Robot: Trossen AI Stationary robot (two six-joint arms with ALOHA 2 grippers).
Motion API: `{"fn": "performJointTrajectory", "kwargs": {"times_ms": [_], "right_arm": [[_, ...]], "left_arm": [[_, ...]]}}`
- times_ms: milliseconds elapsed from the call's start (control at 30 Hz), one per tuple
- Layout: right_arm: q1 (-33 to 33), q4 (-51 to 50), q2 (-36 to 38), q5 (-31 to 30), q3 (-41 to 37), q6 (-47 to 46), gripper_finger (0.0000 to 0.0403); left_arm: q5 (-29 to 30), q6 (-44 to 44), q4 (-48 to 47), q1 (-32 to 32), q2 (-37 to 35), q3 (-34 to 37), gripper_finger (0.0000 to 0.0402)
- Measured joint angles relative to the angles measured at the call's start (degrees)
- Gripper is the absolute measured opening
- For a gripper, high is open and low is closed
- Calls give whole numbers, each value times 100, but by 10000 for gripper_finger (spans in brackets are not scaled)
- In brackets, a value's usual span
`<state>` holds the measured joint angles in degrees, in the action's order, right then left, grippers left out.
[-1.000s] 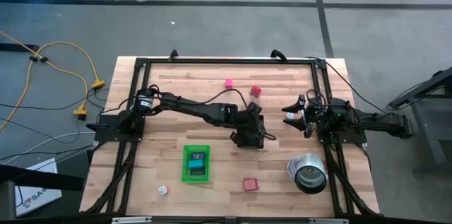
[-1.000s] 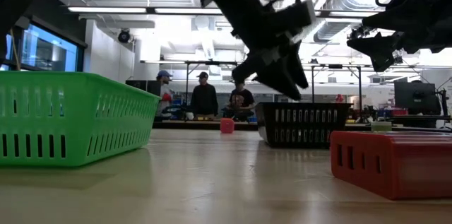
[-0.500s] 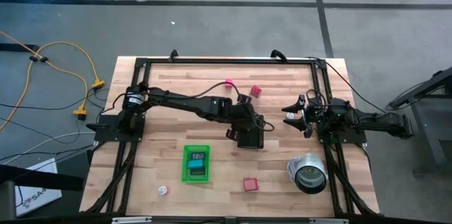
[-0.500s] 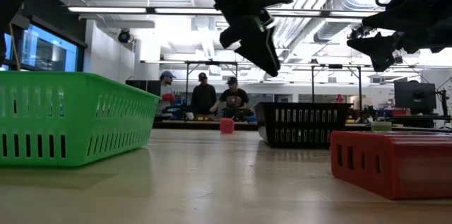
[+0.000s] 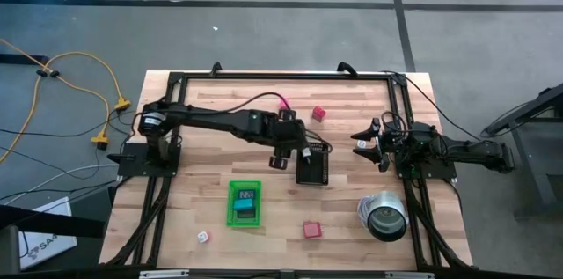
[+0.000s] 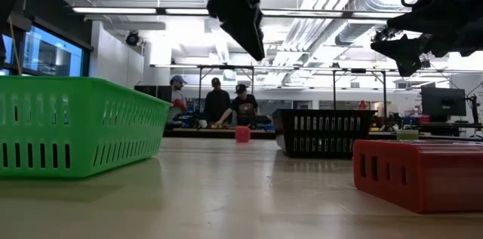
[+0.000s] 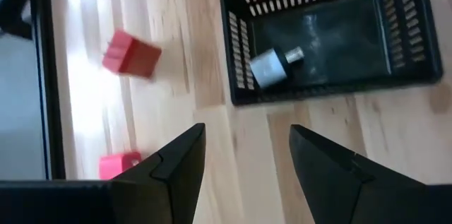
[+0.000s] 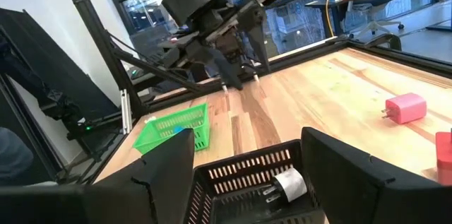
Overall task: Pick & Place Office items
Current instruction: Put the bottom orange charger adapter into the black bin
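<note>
Office items in the high view: pink block [image 5: 285,103] and red block [image 5: 318,113] at the worktop's [image 5: 202,173] far side, another red one [image 5: 310,229] near the silver can [image 5: 383,213], green tray [image 5: 244,203] holding small pieces, black tray [image 5: 313,166] just beside the left claw [image 5: 280,159]. Low view: left claw [image 6: 243,24] hangs clear above the worktop, empty; right claw [image 6: 392,47] waits off to the right, fingers apart. Left wrist view: left claw's fingers [image 7: 173,164] partly parted on nothing, a grey-white plug-like piece [image 7: 272,65] lying in the black tray; right wrist view: right claw's fingers [image 8: 166,174] wide, nothing held.
</note>
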<state>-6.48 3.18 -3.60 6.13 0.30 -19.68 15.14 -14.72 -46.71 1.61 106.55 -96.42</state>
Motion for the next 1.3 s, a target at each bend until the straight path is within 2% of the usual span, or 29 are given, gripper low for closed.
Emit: {"fn": "performJointTrajectory", "kwargs": {"times_ms": [233, 400, 700, 867, 1067, 1300], "right_arm": [[0, 1, -2, -12, -1, 0, 248], [0, 1, 0, -4, 1, -1, 248], [0, 2, 0, -2, 0, 0, 248], [0, 1, 0, -2, 1, 0, 248], [0, 2, 0, -2, 1, 0, 248], [0, 2, 0, -2, 0, 0, 248]], "left_arm": [[-34, 1591, -311, -3, -76, -2, 196], [-18, 2357, -575, -161, -73, 0, 196], [-46, 2511, -657, -415, -71, 0, 196], [-184, 1533, -691, -497, -71, 0, 196], [-1383, -34, -712, -894, -69, 0, 196], [-1993, -1673, -883, -1743, -65, 17, 196]]}}
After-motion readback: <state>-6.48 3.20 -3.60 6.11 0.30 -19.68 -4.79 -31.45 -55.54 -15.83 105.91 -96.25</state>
